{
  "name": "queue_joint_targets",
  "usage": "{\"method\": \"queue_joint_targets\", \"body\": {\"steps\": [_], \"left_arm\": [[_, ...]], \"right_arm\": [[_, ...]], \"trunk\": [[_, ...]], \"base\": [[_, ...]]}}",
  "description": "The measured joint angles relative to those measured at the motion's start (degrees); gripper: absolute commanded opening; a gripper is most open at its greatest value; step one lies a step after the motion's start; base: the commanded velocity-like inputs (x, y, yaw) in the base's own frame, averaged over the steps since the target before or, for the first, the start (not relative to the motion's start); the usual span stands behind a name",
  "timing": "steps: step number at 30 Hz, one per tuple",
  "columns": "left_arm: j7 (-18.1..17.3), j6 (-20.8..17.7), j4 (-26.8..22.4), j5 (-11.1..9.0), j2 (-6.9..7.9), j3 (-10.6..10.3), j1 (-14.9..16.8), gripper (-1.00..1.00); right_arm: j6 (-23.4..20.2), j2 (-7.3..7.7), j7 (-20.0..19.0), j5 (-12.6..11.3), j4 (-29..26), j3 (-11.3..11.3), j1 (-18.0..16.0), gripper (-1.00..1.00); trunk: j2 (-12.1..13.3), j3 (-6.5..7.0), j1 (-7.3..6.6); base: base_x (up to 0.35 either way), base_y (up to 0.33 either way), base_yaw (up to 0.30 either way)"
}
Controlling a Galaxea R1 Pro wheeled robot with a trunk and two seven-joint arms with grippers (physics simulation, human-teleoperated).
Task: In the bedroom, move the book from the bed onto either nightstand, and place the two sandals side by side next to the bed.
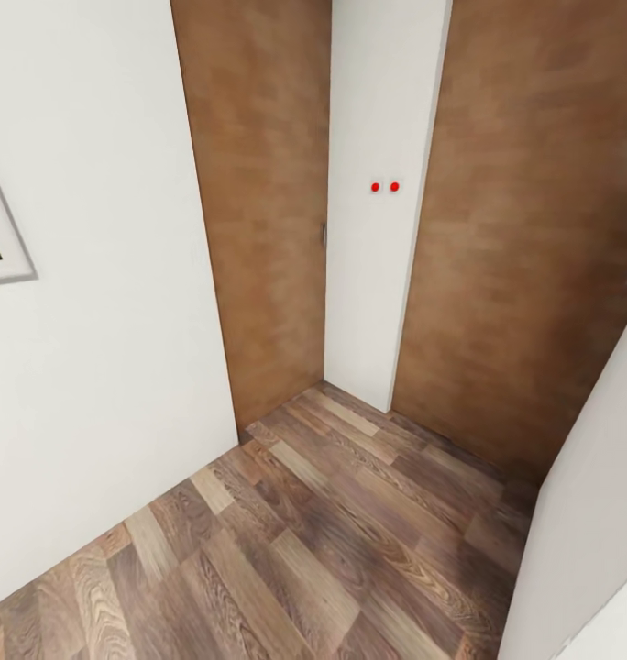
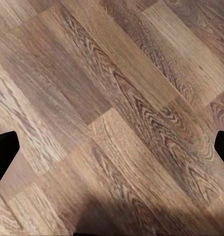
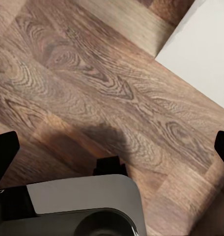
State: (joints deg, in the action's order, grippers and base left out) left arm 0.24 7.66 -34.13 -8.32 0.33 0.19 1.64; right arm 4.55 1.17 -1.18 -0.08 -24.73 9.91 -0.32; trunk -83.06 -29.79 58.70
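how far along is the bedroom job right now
Nothing looks done from here. The head view faces a hallway corner: two brown wooden doors, white wall and wood-plank floor. The left gripper and right gripper hang open and empty over that floor. Reaching the bedroom, moving the book and pairing the sandals all appear left.

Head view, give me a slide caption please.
Robot faces a hallway corner: two brown wooden doors flank a white wall strip with two red dots, above wood-plank floor.
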Motion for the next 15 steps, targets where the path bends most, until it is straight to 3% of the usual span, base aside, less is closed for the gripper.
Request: {"method": "queue_joint_targets", "body": {"steps": [15], "left_arm": [[0.0, 0.0, 0.0, 0.0, 0.00, 0.0, 0.0, 1.00]], "right_arm": [[0.0, -0.01, 0.0, 0.0, 0.0, 0.0, 0.0, 1.00]], "trunk": [[0.0, 0.00, 0.00]], "base": [[0.321, 0.000, 0.000]]}}
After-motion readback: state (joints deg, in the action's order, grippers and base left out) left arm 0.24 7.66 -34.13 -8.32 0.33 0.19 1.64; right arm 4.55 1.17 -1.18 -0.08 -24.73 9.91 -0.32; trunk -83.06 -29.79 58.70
